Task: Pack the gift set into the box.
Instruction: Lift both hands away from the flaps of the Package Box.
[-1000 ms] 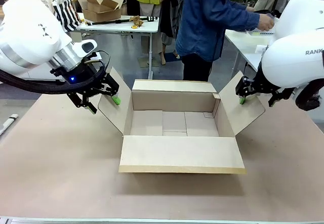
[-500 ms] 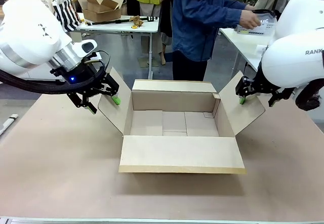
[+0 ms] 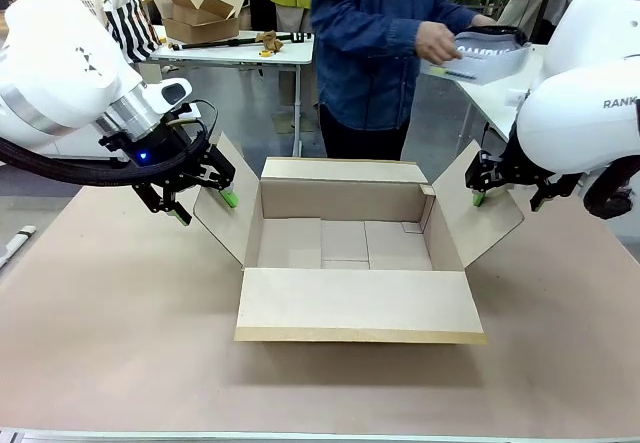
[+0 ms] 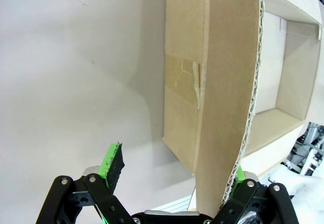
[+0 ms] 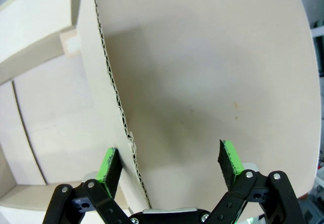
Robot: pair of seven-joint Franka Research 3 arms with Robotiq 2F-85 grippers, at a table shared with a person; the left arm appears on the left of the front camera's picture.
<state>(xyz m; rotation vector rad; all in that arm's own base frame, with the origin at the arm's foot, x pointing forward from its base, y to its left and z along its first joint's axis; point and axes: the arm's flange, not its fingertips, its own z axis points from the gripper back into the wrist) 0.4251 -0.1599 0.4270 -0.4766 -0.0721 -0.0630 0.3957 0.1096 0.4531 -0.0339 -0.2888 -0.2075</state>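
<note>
In the front view, the left gripper (image 3: 207, 208), black with green pads, is seen spread wide astride the tilted left flap (image 3: 235, 233) of the box (image 3: 345, 201). This large, flat, brown corrugated cardboard carton is set mid-way on the brown table (image 3: 110, 343), and nothing is clamped. The right gripper (image 3: 510, 195) is likewise opened wide at the right flap (image 3: 480, 225). The near flap (image 3: 360, 303) is laid flat toward the robot. The gift set (image 3: 485, 58), a white package with lettering, is held aloft in a person's hand (image 3: 437, 41) beyond the table's far edge, well apart from the box.

In the left wrist view, the flap's corrugated edge is seen between the fingers, close against one pad and apart from the other (image 4: 114, 163).

In the right wrist view, the flap edge is seen just beside one pad (image 5: 110, 164), with the other pad well clear.
</note>
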